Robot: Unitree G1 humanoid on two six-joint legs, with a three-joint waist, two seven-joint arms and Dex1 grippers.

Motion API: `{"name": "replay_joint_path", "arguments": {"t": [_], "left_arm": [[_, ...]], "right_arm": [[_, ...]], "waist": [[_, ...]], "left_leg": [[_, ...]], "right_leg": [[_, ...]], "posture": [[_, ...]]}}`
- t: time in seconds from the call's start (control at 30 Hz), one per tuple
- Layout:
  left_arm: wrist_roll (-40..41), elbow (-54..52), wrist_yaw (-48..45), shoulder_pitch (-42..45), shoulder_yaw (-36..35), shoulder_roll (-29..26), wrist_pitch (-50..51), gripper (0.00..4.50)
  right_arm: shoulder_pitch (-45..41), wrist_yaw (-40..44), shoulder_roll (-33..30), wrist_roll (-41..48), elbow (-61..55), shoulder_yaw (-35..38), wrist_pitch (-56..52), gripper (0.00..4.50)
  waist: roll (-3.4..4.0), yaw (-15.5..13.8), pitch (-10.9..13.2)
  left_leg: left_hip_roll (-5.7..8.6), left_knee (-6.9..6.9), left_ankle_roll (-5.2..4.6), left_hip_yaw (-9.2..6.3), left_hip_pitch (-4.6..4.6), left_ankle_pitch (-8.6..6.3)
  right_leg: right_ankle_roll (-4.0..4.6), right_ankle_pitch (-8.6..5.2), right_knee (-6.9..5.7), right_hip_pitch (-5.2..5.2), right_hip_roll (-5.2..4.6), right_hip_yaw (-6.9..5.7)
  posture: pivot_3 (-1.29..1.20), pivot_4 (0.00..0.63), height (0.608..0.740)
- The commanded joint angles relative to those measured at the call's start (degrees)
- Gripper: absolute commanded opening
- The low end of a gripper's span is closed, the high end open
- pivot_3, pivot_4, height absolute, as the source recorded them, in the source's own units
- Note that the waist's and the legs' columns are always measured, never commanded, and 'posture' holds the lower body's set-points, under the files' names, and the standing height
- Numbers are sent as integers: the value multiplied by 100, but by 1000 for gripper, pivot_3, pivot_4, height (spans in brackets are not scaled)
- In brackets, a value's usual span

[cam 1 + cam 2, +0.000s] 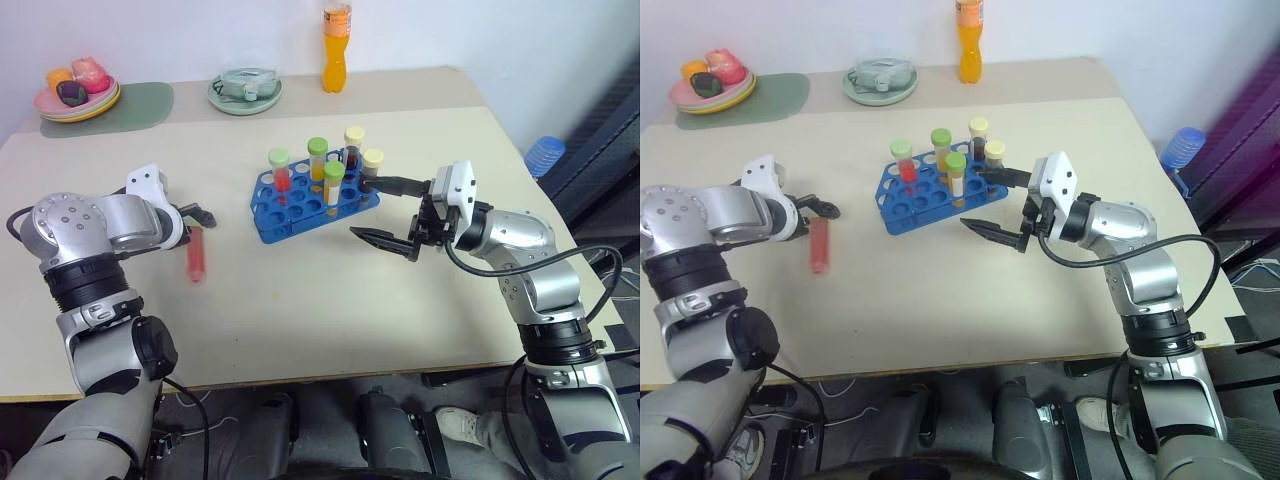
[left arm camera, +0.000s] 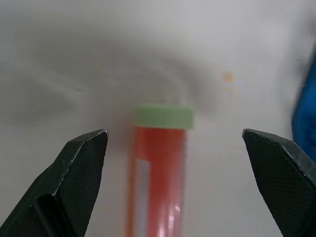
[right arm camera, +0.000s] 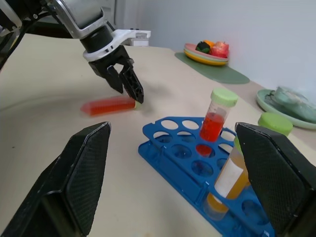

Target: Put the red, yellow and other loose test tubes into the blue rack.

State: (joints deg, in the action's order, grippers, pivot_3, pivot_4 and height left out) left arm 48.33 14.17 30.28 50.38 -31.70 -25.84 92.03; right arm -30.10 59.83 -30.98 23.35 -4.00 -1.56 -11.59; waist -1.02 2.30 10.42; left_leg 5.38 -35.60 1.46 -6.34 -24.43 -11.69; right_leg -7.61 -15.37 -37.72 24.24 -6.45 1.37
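Red test tube lies flat on the table, long axis running away from the left gripper, green cap end under its spread, empty fingers; the tube is motion-blurred, and its white label strip shows no readable writing. Blue rack sits beside the right gripper, which hovers released with nothing held, five capped tubes upright in it.

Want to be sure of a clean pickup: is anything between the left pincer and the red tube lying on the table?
Nothing visible. The left pincer is open with the red tube lying between its fingers on bare table.
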Motion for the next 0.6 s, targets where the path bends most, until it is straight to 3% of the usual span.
{"name": "replay_joint_path", "arguments": {"t": [0.03, 0.23, 0.47, 0.57, 0.6], "left_arm": [[721, 78, 475, -6, 183, -277, 47, 4500], [1313, 639, 1493, -46, 249, -332, 47, 4500], [1585, 1041, 2627, 57, -144, -63, 47, 4500], [1623, 1040, 2939, 86, -298, 52, 47, 3630], [1619, 1031, 3073, 100, -396, 109, 47, 3057]], "right_arm": [[-21, -73, -94, 108, -384, 178, -10, 4129], [-20, -170, -115, 130, -526, 163, -142, 4129], [-104, -162, -124, 114, -380, 199, -145, 4129], [-93, -153, -121, 95, -326, 202, -103, 4189], [-85, -153, -120, 92, -320, 203, -95, 4189]], "waist": [[0, 10, 0], [-1, 1, 0], [-2, 8, -2], [-2, 9, -2], [-2, 5, -2]], "left_leg": [[0, 0, 0, 1, 0, 0], [0, -10, 1, 2, 0, -1], [1, -18, 4, 4, 0, -4], [1, -22, 6, 5, 0, -6], [1, -24, 6, 5, 0, -7]], "right_leg": [[0, 0, -3, 2, 0, 1], [0, 0, -15, 5, -1, 2], [0, 0, -19, 5, -1, 3], [0, 0, -21, 5, -1, 3], [0, 0, -22, 6, -1, 3]], "posture": [[0, 150, 740], [0, 150, 740], [0, 150, 740], [0, 150, 740], [0, 150, 740]]}}
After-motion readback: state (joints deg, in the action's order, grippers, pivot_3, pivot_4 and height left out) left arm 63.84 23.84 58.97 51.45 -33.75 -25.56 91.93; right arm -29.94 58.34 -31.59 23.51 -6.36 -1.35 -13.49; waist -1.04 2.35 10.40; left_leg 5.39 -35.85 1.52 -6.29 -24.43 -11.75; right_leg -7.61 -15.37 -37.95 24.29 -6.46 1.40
